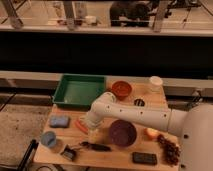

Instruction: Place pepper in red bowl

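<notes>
The pepper (81,126) is a slim orange-red piece lying on the wooden table (107,156), left of centre. My gripper (90,124) is at the end of the white arm (135,114) that reaches in from the right. It hangs right beside the pepper's right end and hides part of it. The red bowl (121,90) is small and terracotta-coloured. It stands at the back of the table, next to the green tray, well apart from the gripper.
A green tray (80,91) sits at the back left and a white cup (156,83) at the back right. A dark purple bowl (122,132) stands just right of the gripper. A blue sponge (59,121), a blue cup (48,139), a black tool (94,146), dark grapes (170,147) and a black block (144,158) lie around.
</notes>
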Controlling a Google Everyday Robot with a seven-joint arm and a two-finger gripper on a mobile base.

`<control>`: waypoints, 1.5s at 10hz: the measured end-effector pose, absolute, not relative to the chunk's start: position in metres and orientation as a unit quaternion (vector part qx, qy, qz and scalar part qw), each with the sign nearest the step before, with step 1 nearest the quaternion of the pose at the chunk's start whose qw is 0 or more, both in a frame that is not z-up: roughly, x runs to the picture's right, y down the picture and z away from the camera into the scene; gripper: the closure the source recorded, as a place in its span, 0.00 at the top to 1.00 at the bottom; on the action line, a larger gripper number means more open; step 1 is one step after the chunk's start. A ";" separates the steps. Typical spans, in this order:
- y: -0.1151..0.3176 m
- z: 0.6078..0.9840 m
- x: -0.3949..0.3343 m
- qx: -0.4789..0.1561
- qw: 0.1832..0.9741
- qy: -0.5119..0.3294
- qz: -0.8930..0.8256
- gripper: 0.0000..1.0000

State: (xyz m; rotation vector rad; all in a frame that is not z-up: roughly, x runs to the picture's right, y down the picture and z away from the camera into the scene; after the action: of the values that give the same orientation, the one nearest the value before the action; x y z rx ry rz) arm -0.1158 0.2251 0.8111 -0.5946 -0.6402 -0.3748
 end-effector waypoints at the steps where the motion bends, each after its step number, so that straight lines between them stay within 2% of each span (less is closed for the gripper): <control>1: 0.228 0.813 -0.118 -0.291 0.886 -0.314 -0.180 0.80; 8: 0.227 0.825 -0.102 -0.292 0.887 -0.315 -0.168 0.78; 10: 0.224 0.826 -0.096 -0.287 0.892 -0.308 -0.166 0.62; 11: 0.223 0.826 -0.094 -0.287 0.892 -0.307 -0.165 0.58; 15: 0.222 0.827 -0.091 -0.288 0.892 -0.313 -0.151 0.56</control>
State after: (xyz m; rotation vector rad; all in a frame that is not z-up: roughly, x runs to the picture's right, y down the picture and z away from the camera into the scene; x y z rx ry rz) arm -0.0911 0.2221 0.8270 -0.5969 -0.6493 -0.3137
